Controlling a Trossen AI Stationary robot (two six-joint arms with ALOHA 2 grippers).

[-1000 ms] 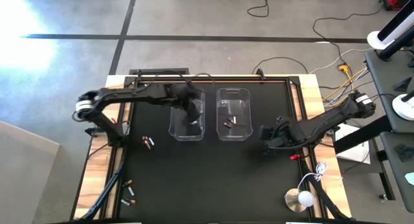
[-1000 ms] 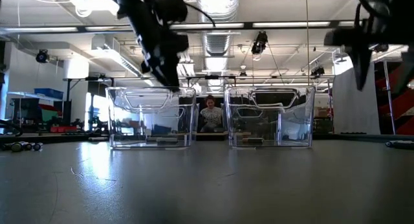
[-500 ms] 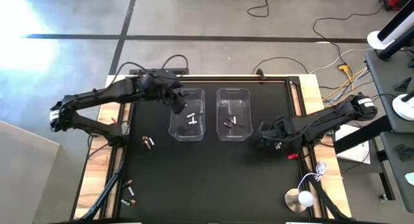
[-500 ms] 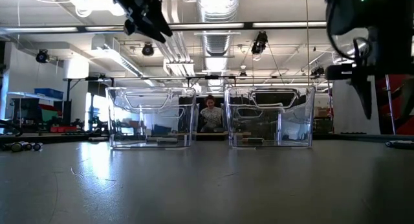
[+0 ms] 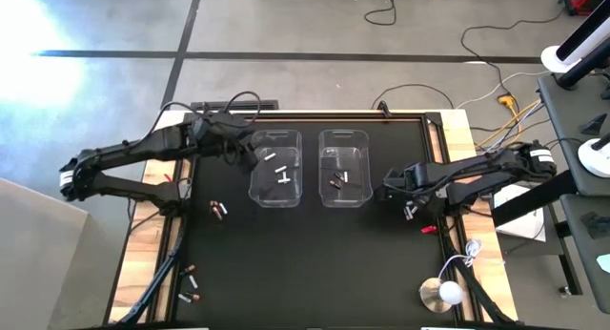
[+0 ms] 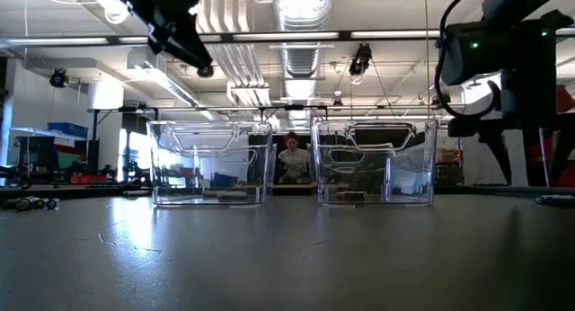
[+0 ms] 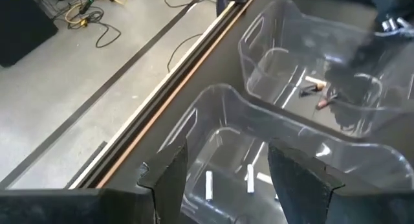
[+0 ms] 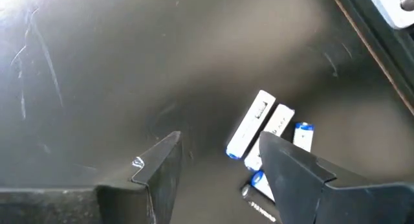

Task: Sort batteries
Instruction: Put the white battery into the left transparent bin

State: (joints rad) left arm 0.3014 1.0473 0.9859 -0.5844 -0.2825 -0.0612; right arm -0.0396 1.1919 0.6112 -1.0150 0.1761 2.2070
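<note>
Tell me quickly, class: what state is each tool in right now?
Left tool: open, empty, beside the left bin.
Right tool: open, empty, above the white batteries on the table.

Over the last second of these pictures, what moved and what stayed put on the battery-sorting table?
The left gripper drew back out of the left bin toward the table's left, open and empty; silvery-white batteries now lie uncovered in that bin. The right gripper shifted slightly over a cluster of white batteries, open. Both bins, the dark batteries in the right bin and the loose batteries stayed put.

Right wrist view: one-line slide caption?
Right claw, open and empty, above a small cluster of white cylindrical batteries with blue ends on the black table.
</note>
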